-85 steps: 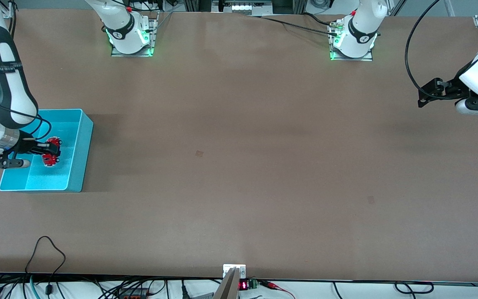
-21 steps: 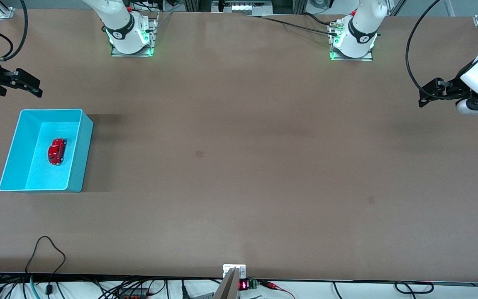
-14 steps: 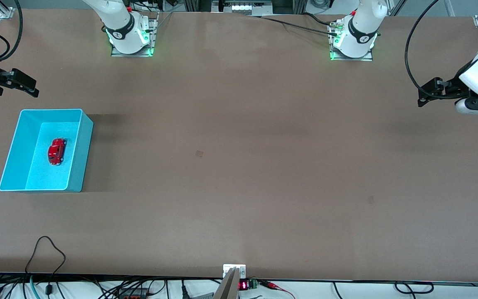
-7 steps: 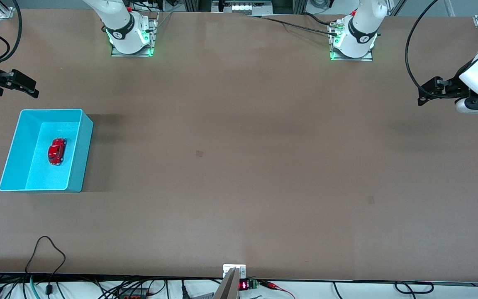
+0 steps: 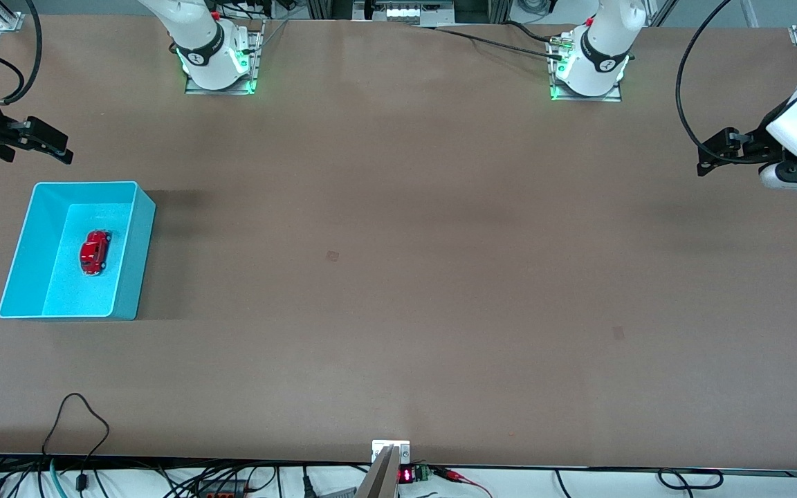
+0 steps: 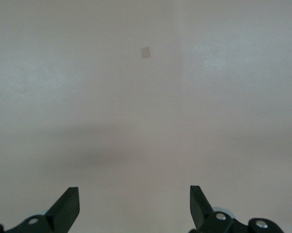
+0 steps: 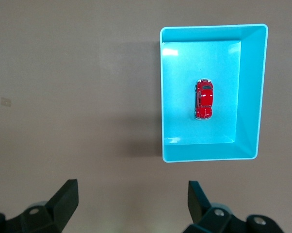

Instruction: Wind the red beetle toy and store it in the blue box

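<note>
Now, the state of play:
Toy: the tiny glossy red beetle-shaped toy car (image 5: 95, 252) sits on its wheels on the flat bottom of the rectangular light blue plastic box (image 5: 130, 277), about mid-floor, touching no wall that I can make out.
Box: it stands on the brown table (image 5: 398, 277) toward the right arm's end.
Done: storing looks complete (the car is inside and nothing holds it).
Left: as far as these views go, nothing; both arms appear to be waiting.
Right gripper (image 5: 39, 142): up over bare table just beside the box's edge farthest from the front camera, its 2 fingers spread apart and empty.
Left gripper (image 5: 713, 155): over bare table at the left arm's end, well apart from the box, fingers apart, empty.
Hard to tell: whether the toy was actually wound; no key or spring shows at this size.
Cut off: both wrists run out of the front view, and each wrist view shows only the 2 dark fingertips (image 7: 66, 199).
</note>
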Motion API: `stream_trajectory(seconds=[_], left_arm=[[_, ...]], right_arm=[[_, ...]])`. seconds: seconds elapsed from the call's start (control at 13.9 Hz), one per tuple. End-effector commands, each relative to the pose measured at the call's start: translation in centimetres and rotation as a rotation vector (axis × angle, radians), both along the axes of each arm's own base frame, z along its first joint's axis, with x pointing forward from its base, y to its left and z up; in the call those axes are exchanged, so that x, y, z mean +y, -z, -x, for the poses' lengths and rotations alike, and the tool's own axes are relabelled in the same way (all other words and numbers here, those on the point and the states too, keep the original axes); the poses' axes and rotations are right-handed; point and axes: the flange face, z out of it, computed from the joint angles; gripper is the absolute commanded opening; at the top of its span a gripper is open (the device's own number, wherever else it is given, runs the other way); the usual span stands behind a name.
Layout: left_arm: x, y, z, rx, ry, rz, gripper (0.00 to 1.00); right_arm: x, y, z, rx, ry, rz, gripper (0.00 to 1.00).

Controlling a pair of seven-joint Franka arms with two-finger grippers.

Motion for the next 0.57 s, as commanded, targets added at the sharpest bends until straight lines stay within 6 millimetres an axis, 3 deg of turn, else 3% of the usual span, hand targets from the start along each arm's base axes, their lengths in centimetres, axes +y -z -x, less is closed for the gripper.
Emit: stream_trajectory(seconds=[0.0, 0.5], left_arm=[[-0.07, -0.58, -0.38, 0.005, -0.001, 0.004, 1.0], [-0.06, -0.65, -0.33, 0.005, -0.003, 0.004, 1.0]], right_arm=[[-0.13, -0.27, 0.6, 0.021, -0.007, -0.007, 1.0], [-0.15, -0.35, 0.64, 0.019, 0.01, -0.013, 1.0]])
